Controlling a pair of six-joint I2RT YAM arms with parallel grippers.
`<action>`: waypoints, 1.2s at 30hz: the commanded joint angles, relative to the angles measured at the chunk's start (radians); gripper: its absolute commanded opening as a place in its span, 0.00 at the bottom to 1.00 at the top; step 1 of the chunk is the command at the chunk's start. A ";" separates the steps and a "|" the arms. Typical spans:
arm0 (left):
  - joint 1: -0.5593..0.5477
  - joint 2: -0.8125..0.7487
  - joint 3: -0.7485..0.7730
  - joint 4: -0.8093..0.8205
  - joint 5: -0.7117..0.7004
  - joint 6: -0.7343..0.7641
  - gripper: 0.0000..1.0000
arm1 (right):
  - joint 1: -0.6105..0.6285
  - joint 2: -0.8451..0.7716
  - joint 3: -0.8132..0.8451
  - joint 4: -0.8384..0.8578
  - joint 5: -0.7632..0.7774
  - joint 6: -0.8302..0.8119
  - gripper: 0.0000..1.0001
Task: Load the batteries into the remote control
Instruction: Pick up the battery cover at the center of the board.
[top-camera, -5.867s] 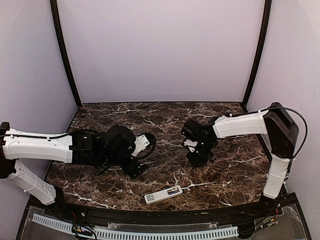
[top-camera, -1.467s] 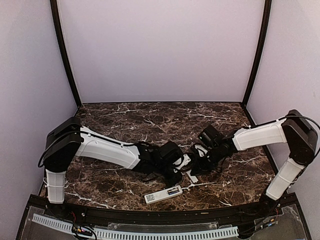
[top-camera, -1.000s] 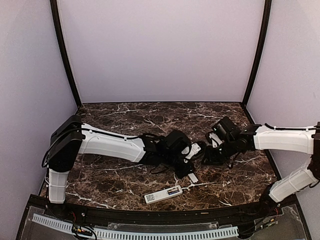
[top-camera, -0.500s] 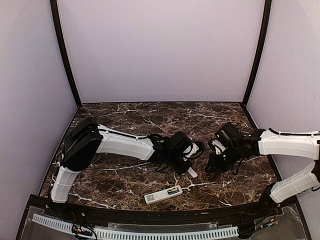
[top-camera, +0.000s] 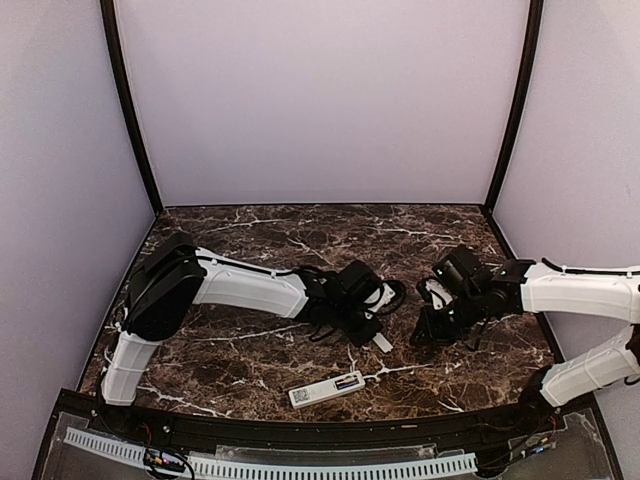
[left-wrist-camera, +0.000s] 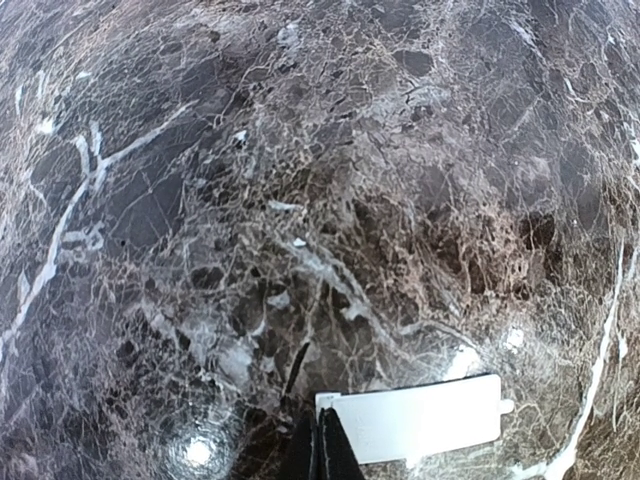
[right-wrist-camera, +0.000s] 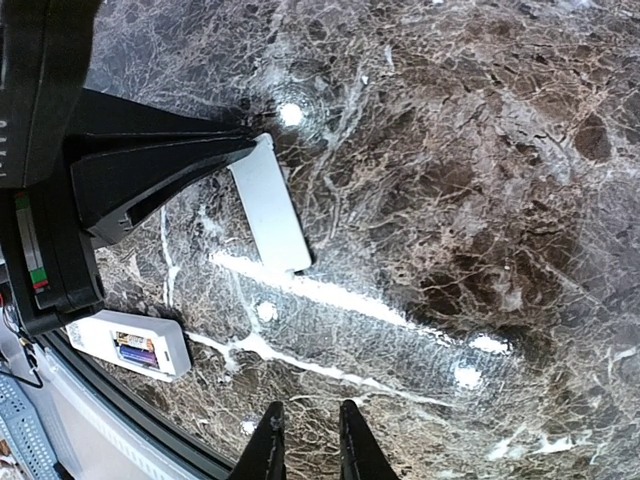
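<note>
The remote lies flat on the dark marble table near its front edge, a little left of centre, well apart from both arms. Its back faces up and the recess at its right end is open, with the batteries lying side by side inside it. Just beyond the remote, towards the middle of the table, a small white plate lies flat on the marble. The left gripper reaches in from the left, and its fingers are pressed together with their tips at the plate's left edge. It is not clear whether they pinch that edge or only touch it. The right gripper hangs over bare marble to the right of the plate, apart from it. Its fingers stand a narrow gap apart and hold nothing.
</note>
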 joint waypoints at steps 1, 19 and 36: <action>0.008 0.050 0.017 -0.101 0.001 -0.021 0.00 | 0.006 -0.015 -0.024 0.046 -0.026 0.016 0.17; 0.041 0.080 -0.033 -0.293 -0.011 -0.196 0.00 | 0.009 0.033 -0.114 0.256 -0.120 0.132 0.22; 0.050 0.090 -0.063 -0.253 0.013 -0.197 0.00 | -0.015 0.125 -0.311 0.705 -0.154 0.394 0.30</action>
